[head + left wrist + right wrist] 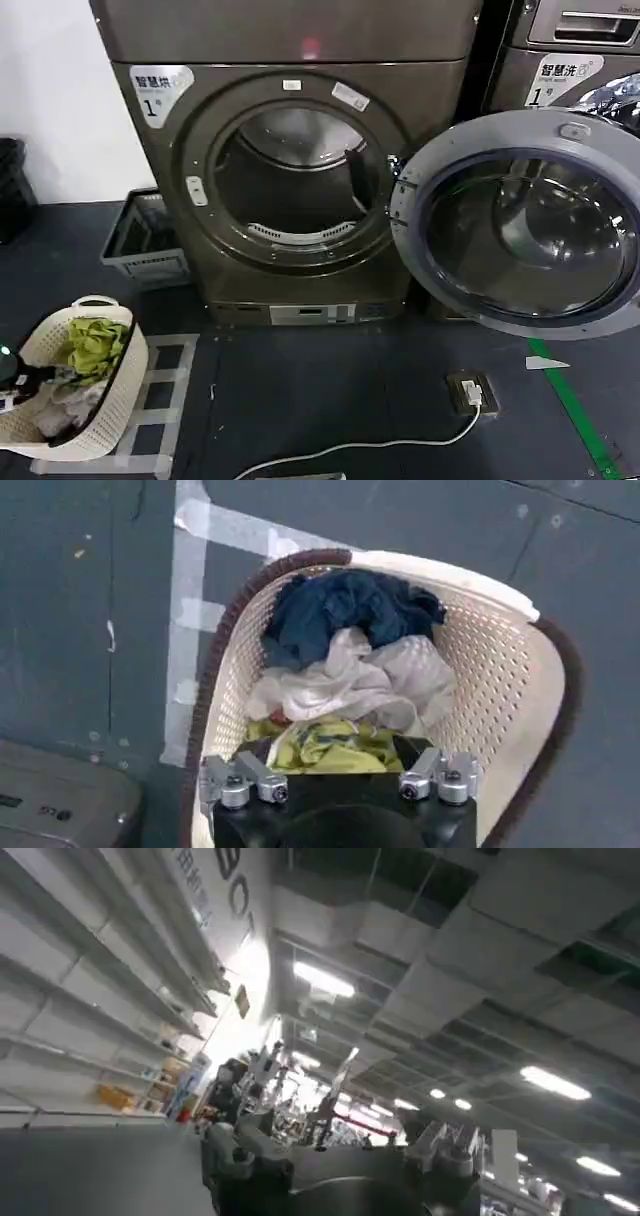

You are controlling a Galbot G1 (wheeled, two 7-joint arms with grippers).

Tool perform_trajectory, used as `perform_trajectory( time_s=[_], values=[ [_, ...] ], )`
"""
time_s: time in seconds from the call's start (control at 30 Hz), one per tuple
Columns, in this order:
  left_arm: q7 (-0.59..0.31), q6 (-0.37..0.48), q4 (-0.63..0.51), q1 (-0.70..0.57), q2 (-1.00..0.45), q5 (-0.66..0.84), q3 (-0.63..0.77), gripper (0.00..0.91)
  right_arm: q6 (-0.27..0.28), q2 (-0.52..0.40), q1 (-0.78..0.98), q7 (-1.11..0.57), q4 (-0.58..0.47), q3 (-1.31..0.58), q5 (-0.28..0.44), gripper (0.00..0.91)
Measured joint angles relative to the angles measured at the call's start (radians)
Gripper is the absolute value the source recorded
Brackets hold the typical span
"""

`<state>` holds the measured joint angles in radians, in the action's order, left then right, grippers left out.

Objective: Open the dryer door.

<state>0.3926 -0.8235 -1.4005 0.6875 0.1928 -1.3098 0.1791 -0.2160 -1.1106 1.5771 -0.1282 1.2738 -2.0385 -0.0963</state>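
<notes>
Now, dryer door [520,225]: I see it swung fully open to the right of the dryer [290,160], hinged at the drum opening's right edge, its glass facing me.
Drum [295,180]: open and bare inside.
Left pincer [340,780]: I have it hanging over the laundry basket [500,640] on the floor; its fingers stand spread, pinching nothing.
Basket contents: dark blue, white and yellow-green clothes [340,670].
Right pincer [340,1163]: I see it pointing up at the ceiling; I cannot tell its state.
</notes>
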Motion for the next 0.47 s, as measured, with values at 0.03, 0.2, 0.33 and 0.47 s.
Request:
perform_trajectory(
  time_s=[0.03,0.2,0.33,0.47],
  values=[
    [0.0,0.0,0.0,0.0,-0.001,0.011,0.002,0.907,-0.001,-0.001,0.0,0.002,0.0,0.001,0.001,0.907],
    [0.001,0.0,-0.002,0.0,0.0,0.026,0.007,0.907,-0.001,-0.002,-0.008,0.003,0.0,0.008,0.003,0.907],
    [0.002,0.0,-0.001,-0.001,0.002,0.024,0.007,0.907,-0.002,-0.003,-0.009,0.004,0.002,0.01,0.003,0.907],
    [0.003,0.0,0.001,-0.002,0.002,0.021,0.007,0.907,-0.005,-0.003,-0.008,0.005,0.002,0.01,0.003,0.907]
  ],
)
